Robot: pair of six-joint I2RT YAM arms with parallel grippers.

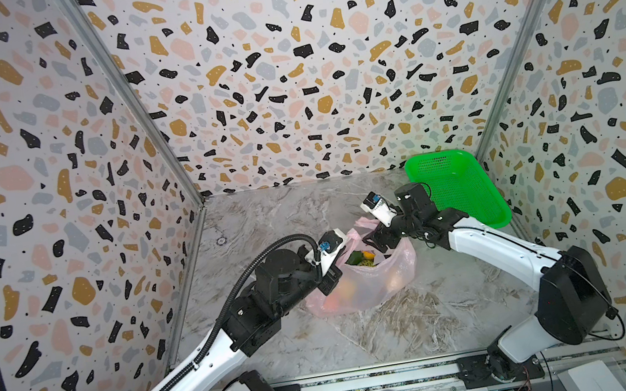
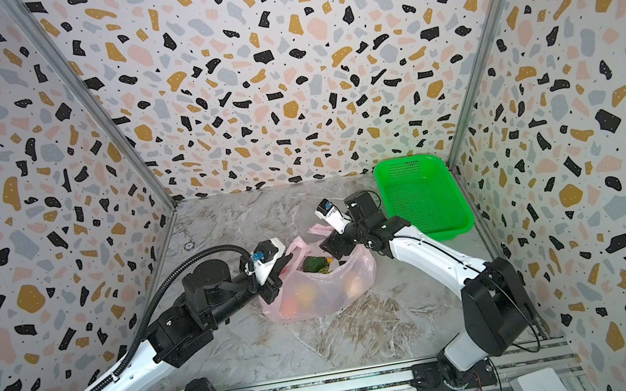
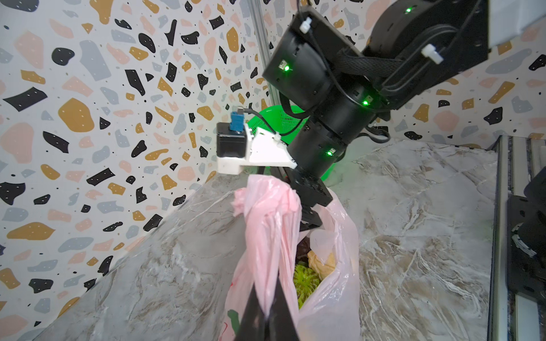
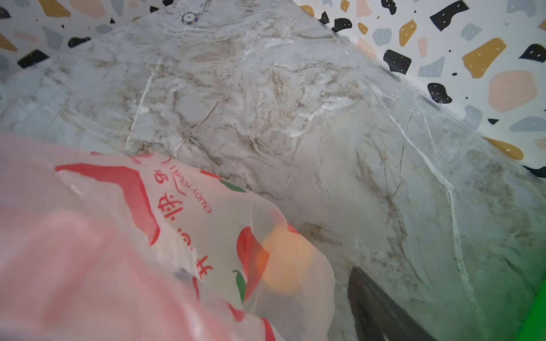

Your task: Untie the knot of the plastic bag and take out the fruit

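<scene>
Fruit (image 1: 355, 258) shows inside plastic bag (image 1: 375, 288) pinched by left gripper (image 3: 267, 307).

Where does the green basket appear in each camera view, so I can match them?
Both top views: green basket at the table's far right corner.
Left wrist: basket half hidden behind the right arm.
Right wrist: basket shows only as a blurred green edge.
Shared landmark: the pink plastic bag.

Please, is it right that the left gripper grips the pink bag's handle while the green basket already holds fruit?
Not quite: both top views show the green basket holding no fruit; the fruit lies inside the plastic bag. The rest stands.
</scene>
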